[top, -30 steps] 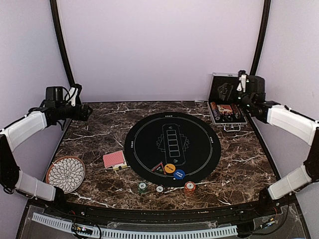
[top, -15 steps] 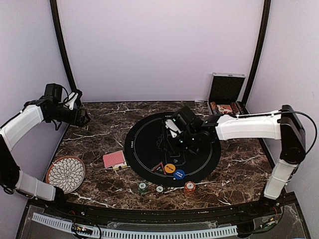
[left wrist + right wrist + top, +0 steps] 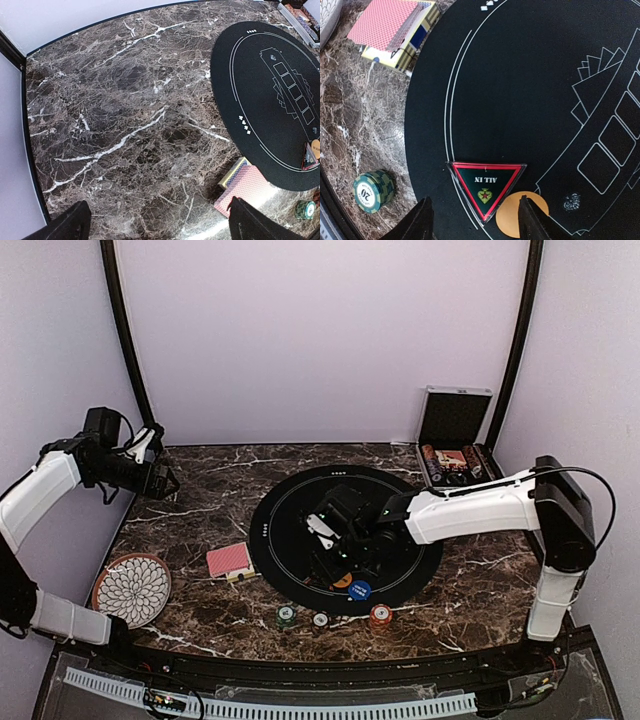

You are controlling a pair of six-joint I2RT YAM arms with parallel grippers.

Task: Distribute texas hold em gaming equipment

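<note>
A red-backed deck of cards lies on a yellow-blue box left of the round black mat. A red-edged triangular "ALL IN" marker, an orange disc and a blue disc sit on the mat's near edge. Green, white and red chips stand in front of the mat. My right gripper is open and empty, hovering over the triangular marker, with the orange disc by its right finger. My left gripper is open and empty above bare marble at the far left.
A white flower-patterned plate sits at the near left. The open silver-edged chip case stands at the back right. The right wrist view shows the green chip stack and the deck beside the mat. Dark posts flank the back wall.
My right arm swung from the chip case at the back right onto the mat, then on to its near-left edge over the triangular marker. My left arm drifted slightly.
</note>
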